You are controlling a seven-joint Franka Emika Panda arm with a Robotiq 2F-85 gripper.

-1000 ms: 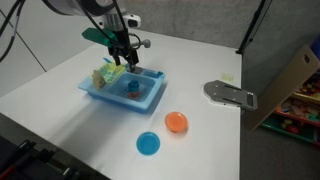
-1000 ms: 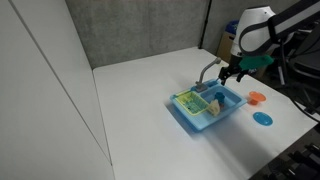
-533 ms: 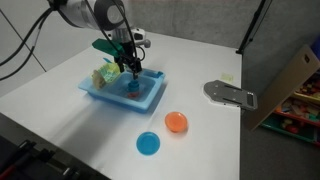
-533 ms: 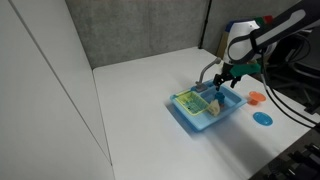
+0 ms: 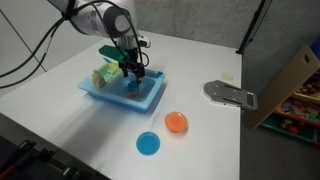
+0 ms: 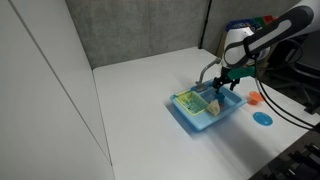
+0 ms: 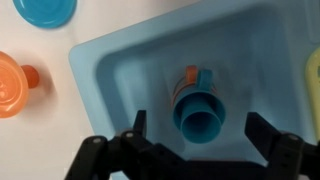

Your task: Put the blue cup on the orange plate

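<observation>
In an exterior view the gripper (image 5: 132, 84) reaches down into the light-blue toy sink basin (image 5: 150, 100), which sits near the middle of the white desk (image 5: 200, 60). Yellow-green toys (image 5: 105, 75) fill the basin's other end. The orange plate (image 5: 176, 122) lies on the desk between the basin and the near edge, with the blue plate (image 5: 148, 144) just beyond it, closer to that edge. A grey flat object (image 5: 230, 94) lies by the right edge. The cup can be made out here just below the fingers. In the exterior view from the opposite side the gripper (image 6: 222, 90) hangs over the basin (image 6: 200, 118), and the orange plate (image 6: 257, 98) and blue plate (image 6: 263, 118) lie apart from it, toward the desk's right edge. In the wrist view the blue cup (image 7: 200, 108) stands upright in the basin, mouth toward the camera, an orange piece (image 7: 191, 74) at its far end. The gripper (image 7: 200, 135) is spread wide, one finger (image 7: 138, 128) on each side of the cup, neither touching it.
</observation>
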